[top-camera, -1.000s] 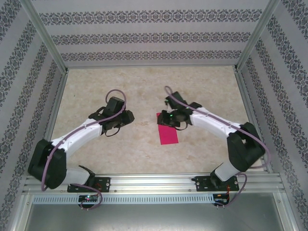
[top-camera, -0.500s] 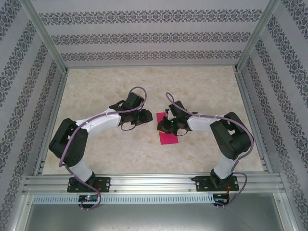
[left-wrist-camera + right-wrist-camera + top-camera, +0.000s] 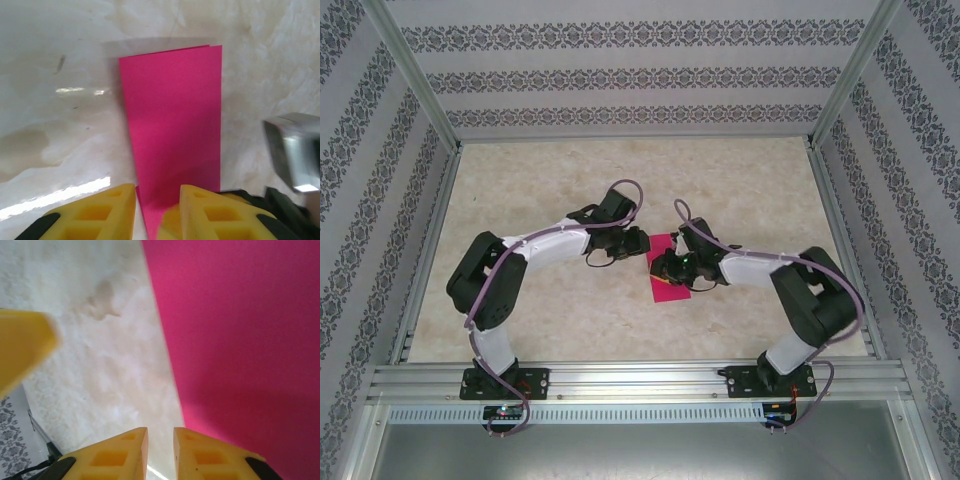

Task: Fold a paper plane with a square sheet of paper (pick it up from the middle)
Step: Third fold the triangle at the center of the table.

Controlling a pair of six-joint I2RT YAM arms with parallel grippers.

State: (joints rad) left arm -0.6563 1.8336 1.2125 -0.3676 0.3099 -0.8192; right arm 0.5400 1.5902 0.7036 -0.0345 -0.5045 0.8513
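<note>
The square sheet of paper (image 3: 671,290) lies on the table folded in half into a narrow magenta rectangle (image 3: 172,115), with no plane shape to it. My left gripper (image 3: 639,243) hovers at its far left corner. In the left wrist view its yellow fingers (image 3: 157,188) stand a little apart over the paper's near end, with nothing gripped between them. My right gripper (image 3: 659,268) is low over the paper's left edge. Its fingers (image 3: 160,430) are narrowly parted over bare table, and the paper (image 3: 240,330) lies just to their right.
The marble-patterned tabletop (image 3: 570,300) is bounded by aluminium rails and patterned walls. The two grippers are very close together: a yellow finger of the left one (image 3: 22,347) shows in the right wrist view, and a silver part of the right arm (image 3: 292,150) in the left wrist view.
Both arms have closed in on the paper. The left gripper swung right to its far corner. The right gripper came down over the paper's left edge.
</note>
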